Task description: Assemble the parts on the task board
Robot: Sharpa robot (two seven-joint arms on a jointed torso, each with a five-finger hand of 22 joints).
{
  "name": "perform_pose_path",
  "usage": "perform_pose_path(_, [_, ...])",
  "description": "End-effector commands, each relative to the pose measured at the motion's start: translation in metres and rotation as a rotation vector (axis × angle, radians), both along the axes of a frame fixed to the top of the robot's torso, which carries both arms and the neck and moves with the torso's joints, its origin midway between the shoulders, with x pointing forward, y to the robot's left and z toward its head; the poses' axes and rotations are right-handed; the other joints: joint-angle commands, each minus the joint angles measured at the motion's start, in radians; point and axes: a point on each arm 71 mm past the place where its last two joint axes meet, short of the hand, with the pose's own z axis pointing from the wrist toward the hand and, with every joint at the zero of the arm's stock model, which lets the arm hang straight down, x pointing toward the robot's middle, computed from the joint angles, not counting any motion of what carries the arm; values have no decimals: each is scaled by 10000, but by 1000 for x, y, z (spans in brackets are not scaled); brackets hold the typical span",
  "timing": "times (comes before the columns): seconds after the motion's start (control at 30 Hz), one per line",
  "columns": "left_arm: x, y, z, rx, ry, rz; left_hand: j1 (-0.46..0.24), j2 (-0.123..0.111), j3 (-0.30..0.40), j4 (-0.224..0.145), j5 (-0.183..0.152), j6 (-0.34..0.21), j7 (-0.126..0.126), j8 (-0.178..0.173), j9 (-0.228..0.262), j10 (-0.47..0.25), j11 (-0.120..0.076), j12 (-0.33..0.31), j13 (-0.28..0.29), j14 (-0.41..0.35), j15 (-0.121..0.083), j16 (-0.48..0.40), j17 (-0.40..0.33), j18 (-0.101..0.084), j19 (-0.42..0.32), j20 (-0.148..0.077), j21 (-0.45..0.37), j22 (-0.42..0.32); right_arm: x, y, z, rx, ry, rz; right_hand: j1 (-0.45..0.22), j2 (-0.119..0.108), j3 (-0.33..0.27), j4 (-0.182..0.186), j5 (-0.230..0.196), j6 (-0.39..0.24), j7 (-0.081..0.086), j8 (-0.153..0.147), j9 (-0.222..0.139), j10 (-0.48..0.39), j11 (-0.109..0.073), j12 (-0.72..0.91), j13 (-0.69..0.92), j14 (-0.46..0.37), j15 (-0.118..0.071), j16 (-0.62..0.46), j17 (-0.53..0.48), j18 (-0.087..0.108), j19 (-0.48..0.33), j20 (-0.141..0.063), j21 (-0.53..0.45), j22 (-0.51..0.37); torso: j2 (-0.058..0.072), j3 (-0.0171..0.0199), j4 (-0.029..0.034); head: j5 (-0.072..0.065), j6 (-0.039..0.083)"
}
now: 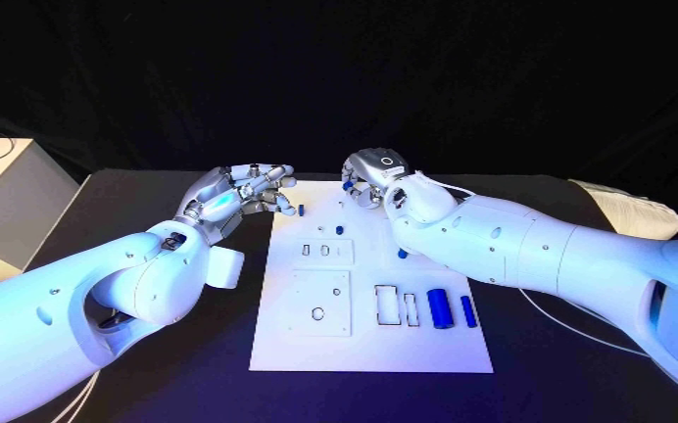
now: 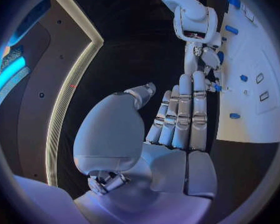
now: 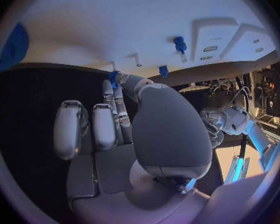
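Note:
The white task board lies in the middle of the black table. My right hand is down at the board's far edge and pinches a small blue part between thumb and a fingertip. My left hand sits at the board's far left corner, fingers stretched out and holding nothing. A small blue part stands on the board just beside its fingertips. A large blue cylinder and a thinner blue piece lie at the board's near right. Another small blue part sits mid-board.
The board has several rectangular recesses and outlined slots. A blue peg stands in the board near two raised blocks. A white box stands at the table's far left. Black table surrounds the board on all sides.

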Motion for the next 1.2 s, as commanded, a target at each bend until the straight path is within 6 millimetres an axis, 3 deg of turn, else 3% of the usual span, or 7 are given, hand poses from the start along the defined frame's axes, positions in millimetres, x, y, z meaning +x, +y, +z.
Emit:
perform_pose_path(0.03, [-1, -3, 2, -11, -95, -208, 65, -29, 56, 13, 42, 5, 39, -50, 11, -33, 48, -41, 2, -39, 0, 33, 11, 90, -90, 12, 24, 12, 0, 1, -3, -250, 236, 133, -58, 57, 31, -25, -33, -65, 11, 66, 14, 74, -62, 33, 49, 211, -27, 42, 5, -200, 63, -26, 55, -1, 10, 2, -8, 35, -32])
perform_pose_path(0.27, [-1, -3, 2, 2, -71, -244, 53, -30, 58, 16, 39, 8, 40, -52, 12, -34, 50, -39, 2, -60, 4, 54, 35, 90, -117, 16, 60, 35, 2, -1, -4, -388, 397, 53, -101, 37, 26, -17, -71, -83, 16, 67, 37, 63, -52, 22, 55, 205, -17, 38, -20, -196, 49, -17, 39, -19, 16, 13, -17, 82, -74])
perform_pose_path(1.2, [-1, -2, 4, 8, -110, -219, 53, -30, 58, 16, 39, 8, 40, -52, 12, -34, 50, -39, 2, -60, 4, 54, 35, 90, -117, 16, 60, 35, 3, 6, -3, -164, 346, 164, -228, -33, 140, -13, -185, -318, 81, -18, 146, -192, 29, -48, 32, 176, 54, 77, -37, -176, -18, 49, -19, -68, 32, -1, -30, 153, -121])
